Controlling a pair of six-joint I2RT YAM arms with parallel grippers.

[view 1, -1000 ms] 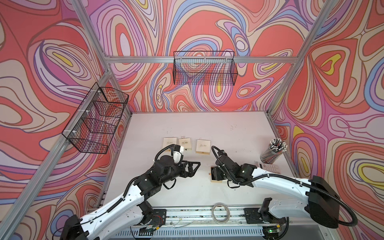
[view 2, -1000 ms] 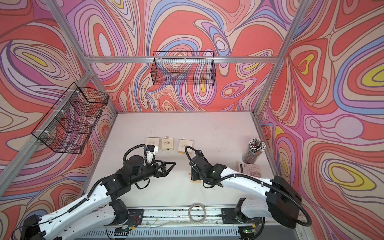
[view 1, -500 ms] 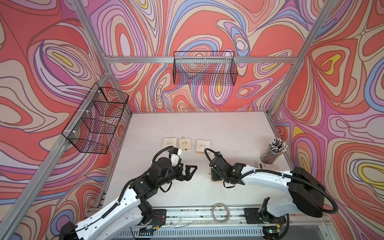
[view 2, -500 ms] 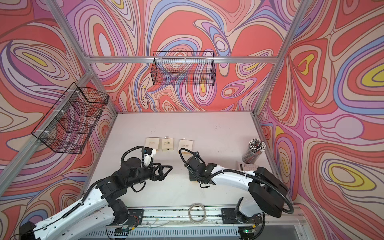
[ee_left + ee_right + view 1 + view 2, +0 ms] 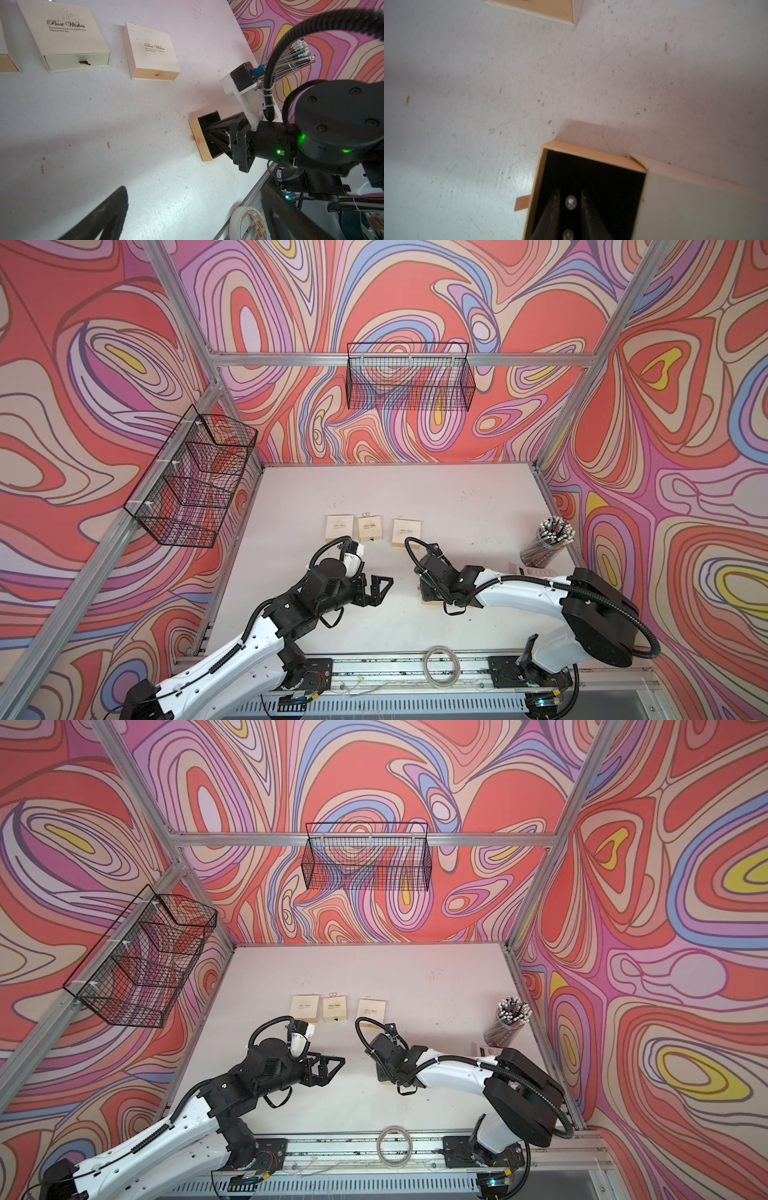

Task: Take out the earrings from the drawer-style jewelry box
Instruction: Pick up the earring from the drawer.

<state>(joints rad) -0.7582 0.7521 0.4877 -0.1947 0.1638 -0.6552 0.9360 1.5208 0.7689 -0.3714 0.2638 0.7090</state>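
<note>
On the white table (image 5: 488, 83), my right gripper (image 5: 570, 192) is straddling one earring (image 5: 570, 202) in the drawer (image 5: 589, 154), jaws narrowly apart; I'm judging a gentle pinch comes next.

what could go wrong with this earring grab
The round earring sits between the fingers of the right hand with slight gaps; it may squirt out as they close. The second earring lies close by and could be knocked. The left hand is not steadying the drawer, so it may shift.
</note>
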